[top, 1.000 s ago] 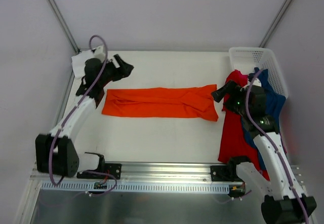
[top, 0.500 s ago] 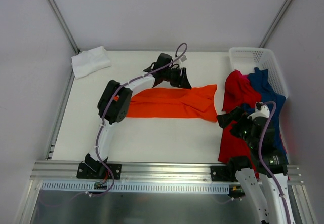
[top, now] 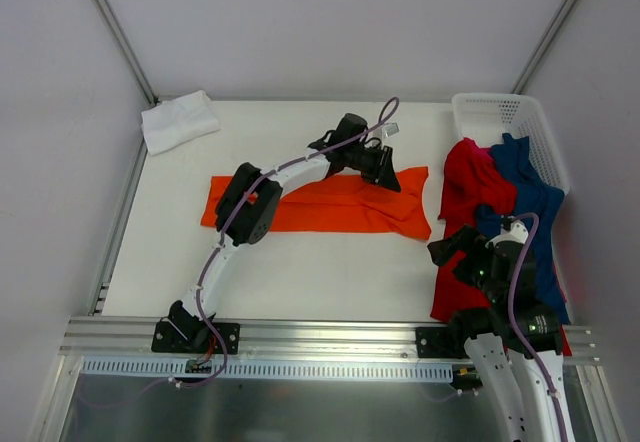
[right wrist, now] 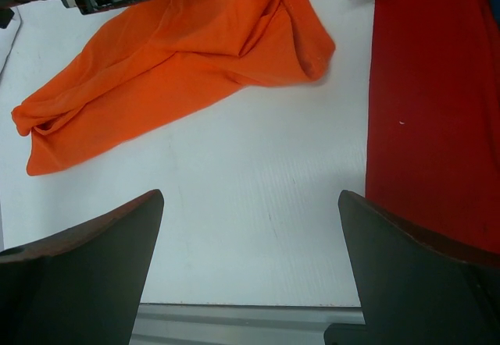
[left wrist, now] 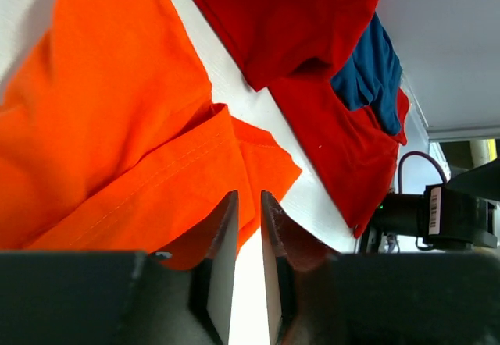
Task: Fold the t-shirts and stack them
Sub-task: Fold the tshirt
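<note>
The orange t-shirt [top: 320, 207] lies as a long band across the table's middle. My left gripper [top: 388, 174] reaches to its right end by the far edge. In the left wrist view the left gripper [left wrist: 246, 200] is closed to a narrow slit, with the orange t-shirt [left wrist: 117, 126] hem beyond the tips. The red t-shirt [top: 465, 177] and the dark blue t-shirt [top: 530, 197] lie crumpled at the right. A folded white t-shirt [top: 178, 120] sits at the back left corner. My right gripper [top: 442, 250] is wide open; in its own view the right gripper [right wrist: 250, 197] hangs over bare table, empty.
A white perforated basket [top: 500, 112] stands at the back right, and the red and blue cloth spills from it toward the near edge. The red t-shirt [right wrist: 433, 111] runs just right of my right fingers. A metal rail [top: 320, 337] borders the table's near edge.
My left arm swung from the back left corner across to the orange t-shirt's right end, and its jaws closed. My right arm drew back toward the near edge, still open.
</note>
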`<state>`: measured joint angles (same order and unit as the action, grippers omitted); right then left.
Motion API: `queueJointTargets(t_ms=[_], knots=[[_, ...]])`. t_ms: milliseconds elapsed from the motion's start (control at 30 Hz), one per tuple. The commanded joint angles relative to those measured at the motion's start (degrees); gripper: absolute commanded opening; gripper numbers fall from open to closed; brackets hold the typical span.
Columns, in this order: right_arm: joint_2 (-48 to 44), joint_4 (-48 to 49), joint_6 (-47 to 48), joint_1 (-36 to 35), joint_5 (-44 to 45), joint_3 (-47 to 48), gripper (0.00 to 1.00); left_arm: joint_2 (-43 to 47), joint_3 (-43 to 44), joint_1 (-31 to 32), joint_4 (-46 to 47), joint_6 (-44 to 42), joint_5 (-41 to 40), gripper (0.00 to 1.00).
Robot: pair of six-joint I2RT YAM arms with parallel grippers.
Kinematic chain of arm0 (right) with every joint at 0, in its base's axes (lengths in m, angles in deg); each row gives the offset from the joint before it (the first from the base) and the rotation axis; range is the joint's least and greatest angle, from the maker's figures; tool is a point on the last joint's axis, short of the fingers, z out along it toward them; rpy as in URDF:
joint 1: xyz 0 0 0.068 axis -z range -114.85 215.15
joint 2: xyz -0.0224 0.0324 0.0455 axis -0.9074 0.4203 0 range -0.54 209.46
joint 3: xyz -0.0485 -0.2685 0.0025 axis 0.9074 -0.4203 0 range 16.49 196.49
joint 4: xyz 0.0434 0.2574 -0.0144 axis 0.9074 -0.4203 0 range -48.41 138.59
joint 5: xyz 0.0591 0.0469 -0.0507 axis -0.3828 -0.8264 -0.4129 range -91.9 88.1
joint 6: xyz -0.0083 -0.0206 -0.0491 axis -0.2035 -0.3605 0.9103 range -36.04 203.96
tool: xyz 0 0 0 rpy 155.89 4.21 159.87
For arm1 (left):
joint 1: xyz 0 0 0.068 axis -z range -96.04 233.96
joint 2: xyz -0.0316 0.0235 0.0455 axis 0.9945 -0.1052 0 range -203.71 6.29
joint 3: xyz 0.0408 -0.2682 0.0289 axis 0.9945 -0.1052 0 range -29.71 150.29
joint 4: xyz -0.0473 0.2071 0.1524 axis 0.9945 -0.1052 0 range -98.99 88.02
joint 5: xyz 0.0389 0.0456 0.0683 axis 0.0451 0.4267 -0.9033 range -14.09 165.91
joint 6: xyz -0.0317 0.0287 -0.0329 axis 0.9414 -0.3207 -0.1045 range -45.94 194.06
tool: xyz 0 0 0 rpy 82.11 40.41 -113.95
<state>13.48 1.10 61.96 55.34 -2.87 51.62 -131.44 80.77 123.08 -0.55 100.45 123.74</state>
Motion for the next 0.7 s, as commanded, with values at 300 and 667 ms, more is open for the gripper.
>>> queueJointTargets(t_ms=[300, 667], knots=[[-2.07, -1.21, -1.73, -0.39, -0.69, 0.28, 0.99, -5.26, 0.52, 5.27, -9.68, -4.06, -15.72, 0.0], [-4.0, -6.65, -1.38, -0.39, 0.09, 8.45, 0.99, -7.37, 15.19, 5.89, -27.17, -8.98, -43.25, 0.0]])
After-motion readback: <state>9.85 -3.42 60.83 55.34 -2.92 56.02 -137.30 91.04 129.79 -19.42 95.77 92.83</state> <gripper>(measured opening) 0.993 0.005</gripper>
